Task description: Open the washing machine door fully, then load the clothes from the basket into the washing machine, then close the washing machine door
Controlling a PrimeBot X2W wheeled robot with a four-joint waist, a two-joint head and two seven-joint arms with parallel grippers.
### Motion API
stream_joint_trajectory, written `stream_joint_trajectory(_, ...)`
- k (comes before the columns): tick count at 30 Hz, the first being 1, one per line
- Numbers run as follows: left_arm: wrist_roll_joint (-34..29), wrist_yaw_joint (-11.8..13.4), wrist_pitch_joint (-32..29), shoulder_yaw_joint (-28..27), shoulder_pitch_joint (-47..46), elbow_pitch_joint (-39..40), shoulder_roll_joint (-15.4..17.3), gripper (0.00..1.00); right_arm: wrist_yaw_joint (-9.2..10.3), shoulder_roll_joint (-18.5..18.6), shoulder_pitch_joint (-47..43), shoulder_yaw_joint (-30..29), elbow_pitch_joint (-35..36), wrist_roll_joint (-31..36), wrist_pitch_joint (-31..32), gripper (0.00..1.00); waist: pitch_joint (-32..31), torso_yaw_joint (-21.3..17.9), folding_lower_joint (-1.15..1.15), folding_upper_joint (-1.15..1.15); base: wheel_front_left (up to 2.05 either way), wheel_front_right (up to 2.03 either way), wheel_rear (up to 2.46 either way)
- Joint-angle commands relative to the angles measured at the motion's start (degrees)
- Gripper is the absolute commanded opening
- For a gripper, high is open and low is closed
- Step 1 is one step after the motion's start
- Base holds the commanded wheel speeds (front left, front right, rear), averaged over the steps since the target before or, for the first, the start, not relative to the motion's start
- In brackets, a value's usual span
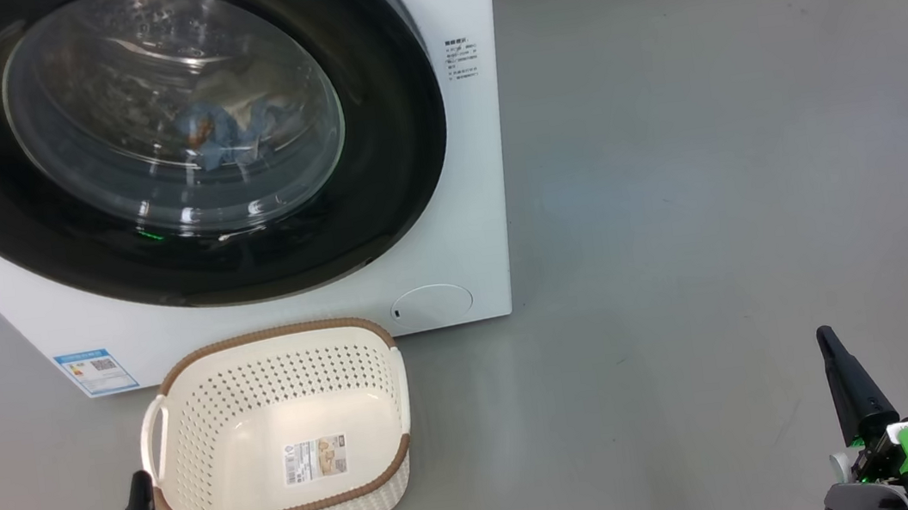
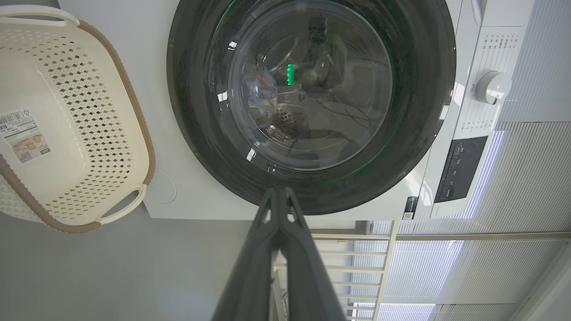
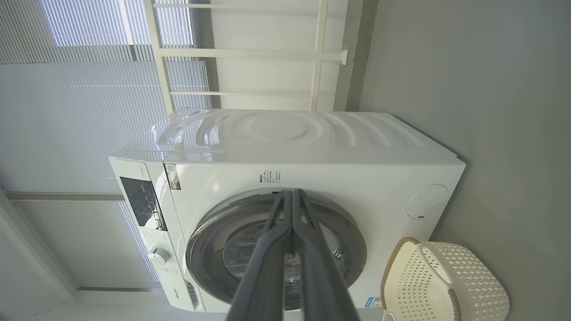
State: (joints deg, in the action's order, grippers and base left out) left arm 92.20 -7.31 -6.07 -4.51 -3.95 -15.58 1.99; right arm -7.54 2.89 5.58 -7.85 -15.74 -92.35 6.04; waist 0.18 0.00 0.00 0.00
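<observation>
Grey floor (image 1: 712,171), smooth, carrying the washing machine (image 1: 482,199) and the basket (image 1: 273,336).

**State**
- Washing machine door (image 1: 403,122): flat against the front, black rim flush by the look of the head view. Latch engagement not verifiable.
- Clothes (image 1: 231,131): inside the drum behind the glass, blue and cream fabric low in the bowl window.
- Basket: emptied, upright on the floor just in front of the washer, label bare on its bottom.
- Left tool (image 1: 139,489): pinched to a narrow point, holding nothing, just beside the basket's near-left corner. Contact not discernible.
- Right tool (image 1: 832,356): likewise pinched together and empty, well apart from washer and basket.

**Judgement:** all three steps apparently finished.

**Hazards from here**
- Door springing back from an unseated catch, through too light a push.
- Fabric nipped in the seal, not checkable through the glass.
- Basket knocked or dragged by a sideways sweep of the left tool.

Verify the rim gap before withdrawal. Raise the left tool clear of the basket before turning.
</observation>
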Motion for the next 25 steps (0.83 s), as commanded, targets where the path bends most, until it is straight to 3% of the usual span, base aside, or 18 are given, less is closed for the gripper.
stream_joint_trajectory(1,-0.03,-0.18,-0.41,-2.0,-2.24,1.53,0.94,0.0,0.05,0.03,0.6,1.33,1.72,0.18,0.45,0.0,0.0,0.0,0.0,0.0,0.0,0.0,0.0)
stream_joint_trajectory(25,-0.05,-0.18,-0.43,-2.03,-2.24,1.54,0.92,0.0,0.05,0.01,0.61,1.31,1.71,0.2,0.47,0.0,0.0,0.0,0.0,0.0,0.0,0.0,0.0)
